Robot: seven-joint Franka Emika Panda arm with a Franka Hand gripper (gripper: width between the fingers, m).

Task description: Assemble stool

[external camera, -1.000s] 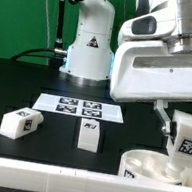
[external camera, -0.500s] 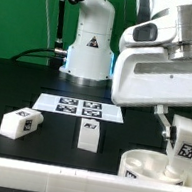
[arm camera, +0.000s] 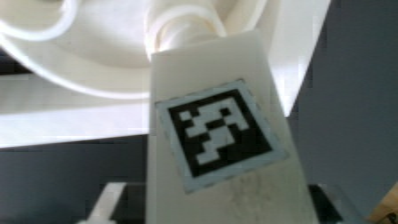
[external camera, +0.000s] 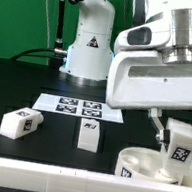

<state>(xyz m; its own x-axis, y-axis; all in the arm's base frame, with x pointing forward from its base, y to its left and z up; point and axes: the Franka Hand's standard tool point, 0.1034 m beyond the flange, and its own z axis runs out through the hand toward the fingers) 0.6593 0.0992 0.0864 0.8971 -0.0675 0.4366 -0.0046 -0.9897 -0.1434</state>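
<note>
My gripper (external camera: 183,127) is shut on a white stool leg (external camera: 179,151) with a black-and-white tag and holds it upright over the round white seat (external camera: 138,165) at the front of the exterior view's right. In the wrist view the held leg (arm camera: 214,120) fills the middle, its far end at the seat (arm camera: 71,50), and my fingertips (arm camera: 111,198) flank it. Two loose white legs lie on the black table: one (external camera: 21,122) at the exterior view's left, one (external camera: 87,135) in the middle.
The marker board (external camera: 80,108) lies flat behind the loose legs. The big white robot base (external camera: 90,42) stands at the back. The arm's white body (external camera: 159,69) hangs over the exterior view's right side.
My gripper and the held leg have shifted a little toward the exterior view's left and downward, closer over the seat. The loose legs have not moved.
</note>
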